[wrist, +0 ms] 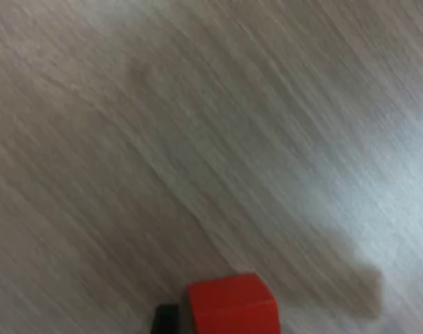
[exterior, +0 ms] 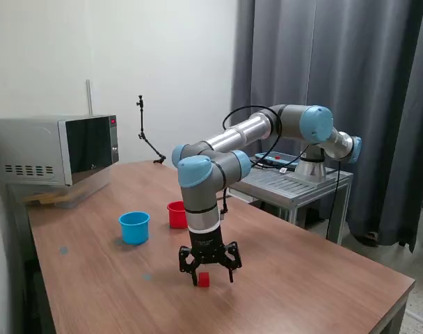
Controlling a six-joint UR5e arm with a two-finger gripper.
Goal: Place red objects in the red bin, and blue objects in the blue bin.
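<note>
One small red cube (exterior: 203, 279) rests on the wooden table (exterior: 302, 278). My gripper (exterior: 212, 277) is lowered over it and stands open, its fingers on either side. The cube lies close to the finger on the exterior view's left, with a gap to the other finger. In the wrist view the red cube (wrist: 231, 305) shows at the frame's edge with a dark finger (wrist: 164, 321) right beside it. The red bin (exterior: 177, 214) and the blue bin (exterior: 134, 227) stand upright farther back on the table, apart from the gripper. The blue objects are out of view.
A microwave (exterior: 55, 149) stands at the table's far corner on the exterior view's left. A small metal side table (exterior: 295, 184) carries the arm's base behind the wooden table. A thin black stand (exterior: 147, 136) rises near the wall.
</note>
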